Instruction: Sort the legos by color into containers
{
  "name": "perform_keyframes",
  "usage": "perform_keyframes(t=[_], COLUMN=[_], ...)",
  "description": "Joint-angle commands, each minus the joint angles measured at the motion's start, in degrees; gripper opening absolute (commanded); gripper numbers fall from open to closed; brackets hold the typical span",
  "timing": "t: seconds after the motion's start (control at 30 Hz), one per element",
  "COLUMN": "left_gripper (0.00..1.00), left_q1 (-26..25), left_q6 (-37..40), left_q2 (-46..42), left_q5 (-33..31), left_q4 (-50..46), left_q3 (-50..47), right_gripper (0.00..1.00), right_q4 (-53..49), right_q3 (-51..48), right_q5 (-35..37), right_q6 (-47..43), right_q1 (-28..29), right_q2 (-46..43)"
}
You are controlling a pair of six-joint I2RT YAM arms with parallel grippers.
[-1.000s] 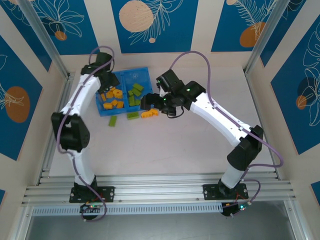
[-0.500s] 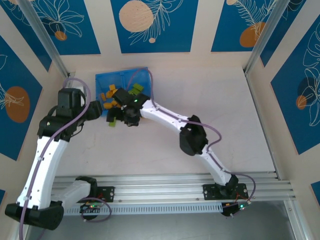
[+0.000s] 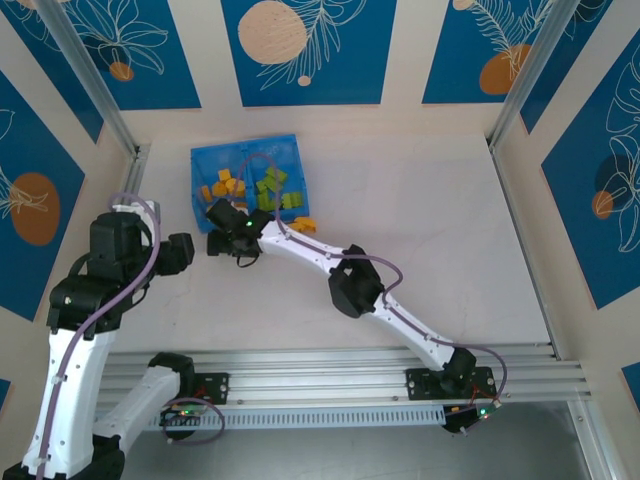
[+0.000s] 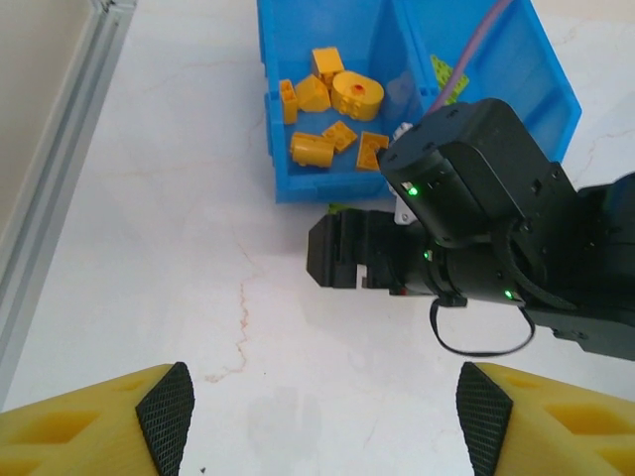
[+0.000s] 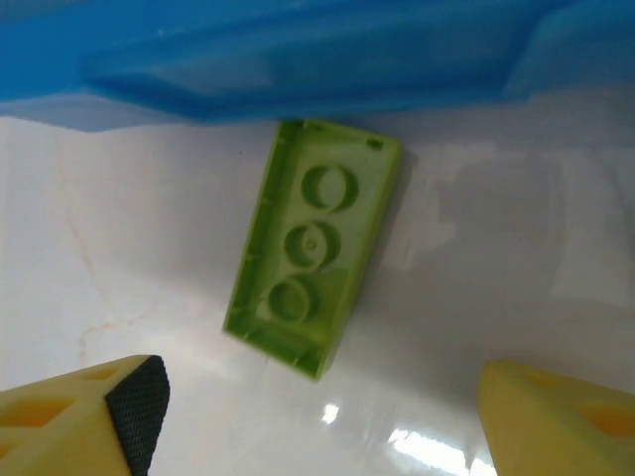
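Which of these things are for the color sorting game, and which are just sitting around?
For the job:
shallow blue plastic tray
orange-yellow plastic bricks in its left compartment
lime green plastic bricks in its right compartment
loose lime green brick on the table, by the open right pincer

Just lying about:
blue leaf-patterned wall panels
silver metal rails
purple cables

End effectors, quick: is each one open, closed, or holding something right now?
Left end effector: open, empty.
Right end effector: open, empty, above a green brick.
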Motion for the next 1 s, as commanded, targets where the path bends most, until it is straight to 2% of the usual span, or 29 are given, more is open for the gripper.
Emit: perform_keyframes(t=[0.0, 0.2, 0.5, 0.6, 0.7, 0.97], left_gripper=[0.74, 0.76, 0.78, 0.81, 0.85, 0.90], left_q1=[0.6, 0.5, 0.6, 0.5, 0.5, 0.5], left_q6=[-0.5, -0.5, -1.1, -0.4, 2.5, 8.9], left_q2=[0.3, 0.8, -0.5, -1.8, -3.4, -6.0], left_q5=[3.1, 4.7, 5.4, 7.6, 13.2, 29.4], left_q4=[-1.3, -1.9, -1.7, -0.6, 1.0, 4.4], left_q3=[-0.3, 0.2, -2.2, -3.5, -4.9, -8.0], right_gripper=[0.74, 0.57, 0.44, 0.40, 0.34, 0.27], right_q4=[6.0, 5.8, -7.7, -12.2, -15.1, -9.6], right_q3=[2.4, 7.3, 4.6, -2.3, -11.1, -31.4], right_q5=[4.7, 6.9, 6.2, 7.6, 8.5, 1.4], right_q6=[-2.9, -3.2, -0.4, 0.1, 0.9, -0.6], right_q1=[0.5, 1.0, 1.2, 1.2, 0.6, -2.4], right_q2=[1.7, 6.5, 3.7, -1.6, -7.7, -26.3])
